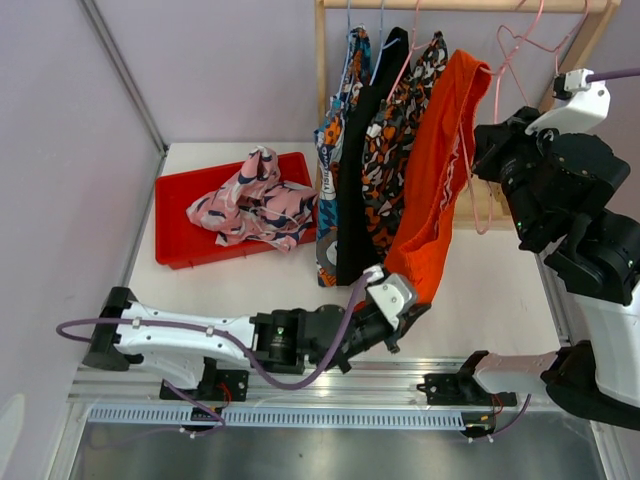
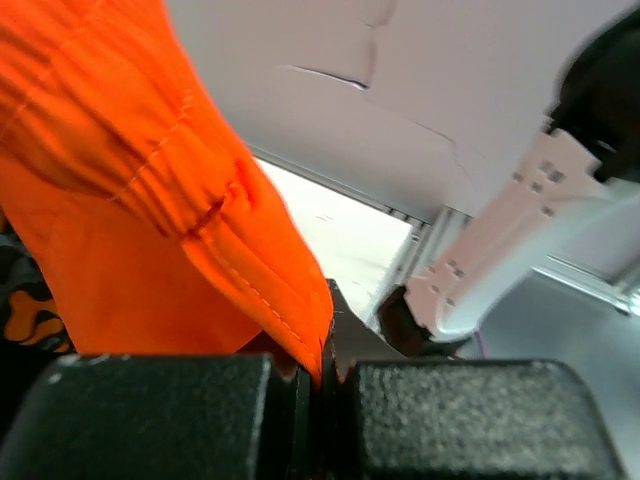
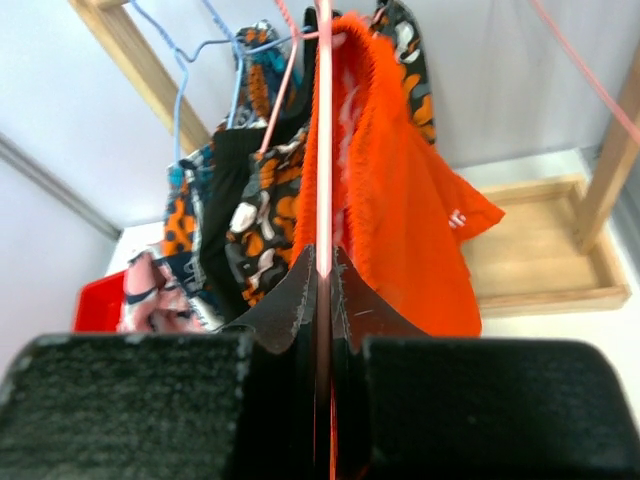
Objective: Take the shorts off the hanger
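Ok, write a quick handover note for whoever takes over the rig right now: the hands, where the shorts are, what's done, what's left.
Left hand: shut on the waistband of the orange shorts.
Right hand: shut on the wire of the pink hanger that carries them.
Done: the pink shorts lie in the red tray.
Left: pull the orange pair off its hanger, then take the blotched shorts, black shorts and blue shorts, all hanging on the wooden rack.
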Tool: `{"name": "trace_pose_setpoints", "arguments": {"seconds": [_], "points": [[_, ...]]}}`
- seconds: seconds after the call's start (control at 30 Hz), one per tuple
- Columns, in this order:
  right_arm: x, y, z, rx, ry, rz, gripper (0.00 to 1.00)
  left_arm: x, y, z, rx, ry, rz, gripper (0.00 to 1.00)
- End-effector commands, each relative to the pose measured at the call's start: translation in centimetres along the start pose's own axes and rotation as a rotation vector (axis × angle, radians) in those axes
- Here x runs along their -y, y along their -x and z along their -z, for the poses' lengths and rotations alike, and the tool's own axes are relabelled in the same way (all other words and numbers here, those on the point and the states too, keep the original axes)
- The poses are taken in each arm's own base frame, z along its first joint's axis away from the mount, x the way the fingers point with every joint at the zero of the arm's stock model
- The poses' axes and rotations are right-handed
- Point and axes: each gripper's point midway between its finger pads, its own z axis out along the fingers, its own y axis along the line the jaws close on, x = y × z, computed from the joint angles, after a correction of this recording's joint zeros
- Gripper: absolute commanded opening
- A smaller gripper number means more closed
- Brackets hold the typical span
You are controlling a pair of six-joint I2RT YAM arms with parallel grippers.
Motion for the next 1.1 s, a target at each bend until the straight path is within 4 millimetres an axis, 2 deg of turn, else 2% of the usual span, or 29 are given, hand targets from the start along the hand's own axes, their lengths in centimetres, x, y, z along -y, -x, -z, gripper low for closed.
{"name": "trace_pose_setpoints", "arguments": {"seconds": [0.0, 0.03, 0.07, 0.1, 0.13, 0.17, 0.2, 0.23, 0.27, 0.33, 0.37, 0.4, 0.43, 0.47, 0.5, 0.53, 0.57, 0.6, 0.63, 0.67, 0.7, 0.73, 0.77, 0.8, 0.83, 0.87, 0.9, 1.03, 1.07], "points": [[0.7, 4.4, 2.4, 0.101, 0.044, -0.209, 0.00, -3.5, 1.7, -2.1, 0.006, 0.038, 0.002, 0.00], [0.3, 4.0, 2.9, 0.077, 0.074, -0.268, 0.00, -4.7, 5.2, -3.1, 0.061, 0.056, 0.021, 0.00], [0.1, 2.9, 3.4, 0.028, 0.097, -0.268, 0.00, -6.1, 4.5, -4.8, 0.033, 0.084, -0.002, 0.00], [-0.5, 2.5, 4.3, -0.012, 0.159, -0.288, 0.00, -9.1, 6.9, -6.0, 0.051, 0.139, -0.011, 0.00], [-0.8, 2.0, 4.8, -0.044, 0.182, -0.309, 0.00, -10.3, 7.0, -7.1, 0.033, 0.152, -0.044, 0.00], [-0.9, 0.9, 5.4, -0.099, 0.194, -0.339, 0.00, -11.0, 11.4, -8.9, 0.095, 0.169, -0.038, 0.00], [-1.4, 0.5, 6.3, -0.137, 0.248, -0.358, 0.00, -14.1, 10.5, -10.0, 0.027, 0.225, -0.070, 0.00], [-1.5, -0.2, 6.9, -0.173, 0.263, -0.367, 0.00, -15.1, 10.4, -11.1, -0.001, 0.235, -0.086, 0.00], [-1.8, -0.4, 7.4, -0.196, 0.282, -0.399, 0.00, -16.7, 15.8, -12.7, 0.101, 0.261, -0.067, 0.00], [-2.0, -0.7, 8.8, -0.239, 0.332, -0.424, 0.00, -18.2, 14.2, -14.5, 0.015, 0.271, -0.090, 0.00], [-2.0, -0.6, 9.3, -0.248, 0.344, -0.449, 0.00, -17.9, 20.4, -13.1, 0.159, 0.253, -0.071, 0.00], [-2.2, -0.6, 9.8, -0.263, 0.368, -0.458, 0.00, -19.0, 18.8, -14.6, 0.132, 0.264, -0.074, 0.00], [-1.8, -0.1, 10.4, -0.261, 0.373, -0.471, 0.00, -19.1, 19.2, -14.6, 0.150, 0.264, -0.069, 0.00], [-1.7, 0.1, 10.6, -0.259, 0.376, -0.475, 0.00, -19.3, 19.8, -14.1, 0.167, 0.270, -0.060, 0.00], [-1.2, 0.3, 10.5, -0.241, 0.357, -0.464, 0.00, -18.9, 20.8, -12.5, 0.181, 0.259, -0.050, 0.00], [-0.8, 0.4, 10.5, -0.234, 0.341, -0.450, 0.00, -18.7, 19.7, -12.6, 0.173, 0.240, -0.025, 0.00], [-0.5, 1.0, 10.3, -0.210, 0.330, -0.441, 0.00, -17.1, 20.1, -11.7, 0.186, 0.201, -0.009, 0.00], [0.0, 1.3, 10.0, -0.183, 0.309, -0.406, 0.00, -16.4, 19.0, -10.3, 0.156, 0.194, 0.001, 0.00], [0.2, 2.1, 9.3, -0.150, 0.283, -0.393, 0.00, -13.4, 19.1, -9.2, 0.161, 0.144, 0.004, 0.00], [0.4, 2.5, 8.9, -0.128, 0.265, -0.373, 0.00, -12.3, 19.7, -7.8, 0.176, 0.153, 0.005, 0.00], [0.7, 2.8, 8.3, -0.104, 0.243, -0.331, 0.00, -11.0, 15.9, -7.7, 0.098, 0.144, -0.028, 0.00], [0.7, 3.3, 7.7, -0.082, 0.231, -0.310, 0.00, -9.7, 18.3, -4.3, 0.155, 0.129, -0.021, 0.00], [0.7, 3.6, 6.4, -0.062, 0.190, -0.283, 0.00, -6.2, 19.0, -2.3, 0.191, 0.076, -0.005, 0.00], [0.7, 3.8, 5.8, -0.049, 0.173, -0.259, 0.00, -6.5, 17.0, -1.2, 0.156, 0.139, -0.016, 0.00], [0.6, 4.0, 5.1, -0.030, 0.159, -0.213, 0.00, -6.8, 17.4, 1.5, 0.168, 0.145, 0.004, 0.00], [0.9, 4.3, 4.5, -0.011, 0.130, -0.191, 0.00, -6.5, 15.8, 2.6, 0.139, 0.146, 0.001, 0.00], [0.5, 3.8, 3.2, -0.014, 0.109, -0.156, 0.00, -7.5, 15.7, 4.0, 0.133, 0.174, 0.007, 0.00], [0.4, 4.2, 0.1, 0.033, 0.045, -0.056, 0.00, -14.7, 14.1, 10.1, 0.096, 0.388, -0.041, 0.00], [1.4, 4.6, -0.7, 0.050, 0.005, -0.038, 0.00, -17.0, 14.1, 11.1, 0.089, 0.448, -0.046, 0.00]]}}
